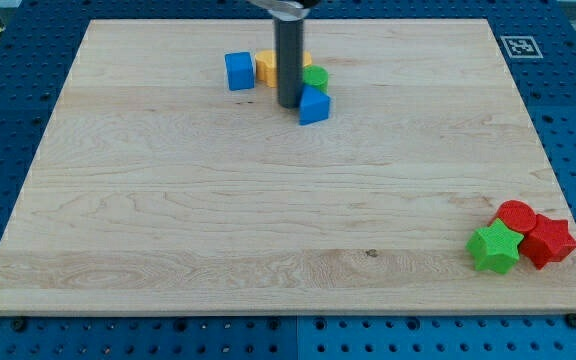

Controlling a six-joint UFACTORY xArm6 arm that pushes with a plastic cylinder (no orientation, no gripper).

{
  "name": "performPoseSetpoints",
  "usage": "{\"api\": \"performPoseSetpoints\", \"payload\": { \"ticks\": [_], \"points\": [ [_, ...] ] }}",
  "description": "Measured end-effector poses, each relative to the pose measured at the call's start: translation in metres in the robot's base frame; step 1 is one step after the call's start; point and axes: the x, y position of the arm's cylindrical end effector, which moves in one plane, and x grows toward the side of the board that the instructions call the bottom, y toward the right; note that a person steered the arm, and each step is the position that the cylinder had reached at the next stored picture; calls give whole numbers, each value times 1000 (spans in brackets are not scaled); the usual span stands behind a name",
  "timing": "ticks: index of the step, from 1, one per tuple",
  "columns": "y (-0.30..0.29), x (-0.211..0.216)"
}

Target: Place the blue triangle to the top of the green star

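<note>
Risk of scatter: my tip [289, 105], a bare rod with no pincer to open or close, touches the blue triangle [314, 106] at the worktop's [168, 220] top, crowded by the green cylinder [316, 77], yellow block [268, 67] and blue cube [239, 71], well apart from the green star [494, 248] at bottom right, so a glancing push may spin it off course.

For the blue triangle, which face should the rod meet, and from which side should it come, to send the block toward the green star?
No grip is possible; my tip only pushes. The blue triangle lies just to the view's right of my tip, seemingly touching. The green star sits far toward the view's bottom right. So I would probably press the triangle's upper-left face, coming from the view's top left, aiming slightly above the star.
</note>
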Motion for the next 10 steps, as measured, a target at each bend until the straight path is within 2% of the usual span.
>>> {"api": "performPoseSetpoints", "payload": {
  "ticks": [2, 4, 6, 10],
  "points": [
    [80, 35],
    [136, 87],
    [150, 134],
    [160, 154]
  ]
}}
